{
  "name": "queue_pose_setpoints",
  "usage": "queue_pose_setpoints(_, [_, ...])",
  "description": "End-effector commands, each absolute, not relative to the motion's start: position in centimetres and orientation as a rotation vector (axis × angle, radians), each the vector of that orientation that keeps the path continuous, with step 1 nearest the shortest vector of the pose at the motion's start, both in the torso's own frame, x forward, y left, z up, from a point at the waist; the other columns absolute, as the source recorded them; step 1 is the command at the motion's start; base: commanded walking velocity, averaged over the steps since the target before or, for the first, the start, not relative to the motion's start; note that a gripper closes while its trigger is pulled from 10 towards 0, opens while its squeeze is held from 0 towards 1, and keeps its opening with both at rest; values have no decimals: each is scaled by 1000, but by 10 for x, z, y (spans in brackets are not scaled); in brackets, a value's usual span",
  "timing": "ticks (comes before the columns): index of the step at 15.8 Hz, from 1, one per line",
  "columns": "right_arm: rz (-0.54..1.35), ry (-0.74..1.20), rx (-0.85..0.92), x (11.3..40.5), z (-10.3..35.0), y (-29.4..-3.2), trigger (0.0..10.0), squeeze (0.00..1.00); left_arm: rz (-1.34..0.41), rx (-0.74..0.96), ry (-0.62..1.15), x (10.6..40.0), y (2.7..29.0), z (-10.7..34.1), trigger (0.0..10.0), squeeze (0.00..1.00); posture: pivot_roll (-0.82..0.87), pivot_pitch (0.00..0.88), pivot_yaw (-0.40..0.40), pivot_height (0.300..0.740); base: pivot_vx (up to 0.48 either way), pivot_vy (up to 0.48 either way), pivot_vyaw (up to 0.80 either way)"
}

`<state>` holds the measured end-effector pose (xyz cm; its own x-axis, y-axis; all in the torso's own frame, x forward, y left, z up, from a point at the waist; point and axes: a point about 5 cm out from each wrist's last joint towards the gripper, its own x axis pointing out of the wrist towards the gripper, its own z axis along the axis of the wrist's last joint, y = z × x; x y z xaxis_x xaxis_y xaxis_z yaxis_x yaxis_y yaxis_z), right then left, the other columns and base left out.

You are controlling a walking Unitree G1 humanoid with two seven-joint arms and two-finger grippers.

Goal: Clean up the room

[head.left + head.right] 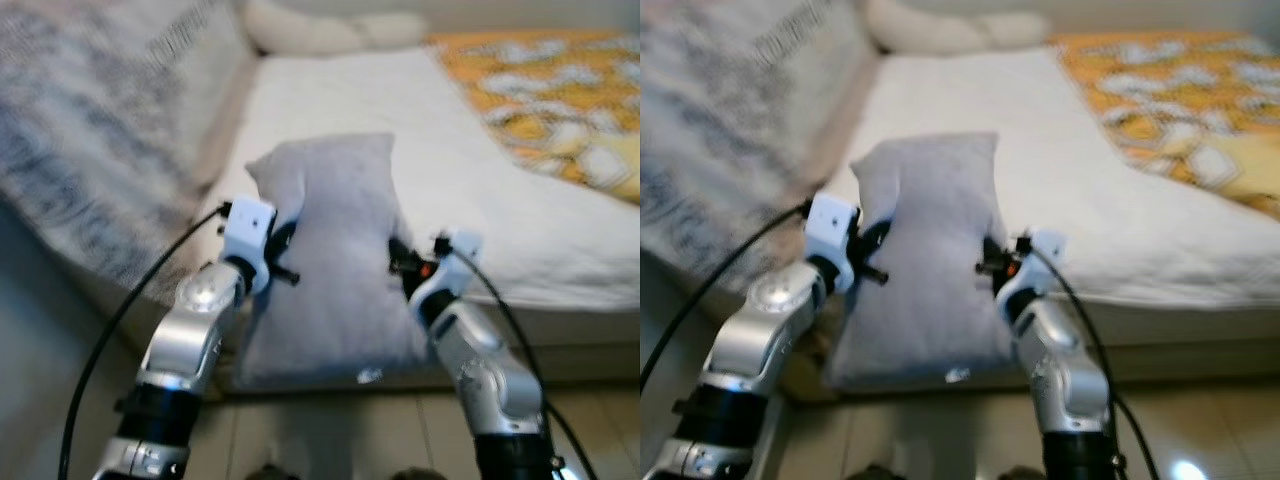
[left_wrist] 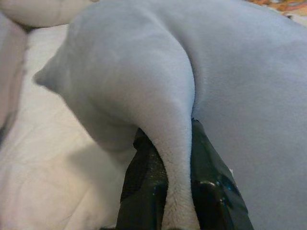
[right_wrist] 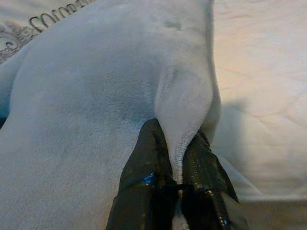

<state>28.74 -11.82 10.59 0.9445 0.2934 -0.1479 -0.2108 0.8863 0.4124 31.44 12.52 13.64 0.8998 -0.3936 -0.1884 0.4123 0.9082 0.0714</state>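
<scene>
Grey pillow (image 1: 335, 250), held over the near edge of the white-sheeted bed (image 1: 440, 170), left gripper (image 2: 178, 158) and right gripper (image 3: 176, 158) each clamped on a side fold; orange patterned blanket (image 1: 550, 90) lay beyond, tiled floor (image 1: 330, 430) below.

A bed (image 1: 420, 160) with a white sheet takes up the middle of the frame. An orange and white patterned blanket (image 1: 550, 90) lies at the upper right. A cream pillow (image 1: 320, 28) sits at the top. A grey patterned cover (image 1: 90, 130) hangs at the left. Pale floor tiles (image 1: 330, 430) run along the bottom.
</scene>
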Motion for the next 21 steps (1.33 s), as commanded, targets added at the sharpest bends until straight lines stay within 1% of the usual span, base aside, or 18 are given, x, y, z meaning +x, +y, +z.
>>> queue_pose_setpoints(1, [272,191,388,291,112,-119,10000,0,-408,116,123,319,128,148,10000,0,-81,0,70,740,341,0,0])
queue_pose_setpoints(7, [298,206,367,293,111,-116,10000,0,-409,121,123,319,129,147,10000,0,-76,0,68,740,351,0,0])
queue_pose_setpoints(11, [312,216,359,294,110,-114,10000,0,-401,125,123,320,132,148,10000,0,-71,0,63,740,392,0,800])
queue_pose_setpoints(15, [325,238,323,295,107,-112,10000,0,-394,147,127,322,134,147,10000,0,-76,0,67,740,382,0,0])
queue_pose_setpoints(21, [332,253,323,291,104,-111,10000,0,-407,165,123,328,135,148,10000,0,-87,0,81,740,359,0,0])
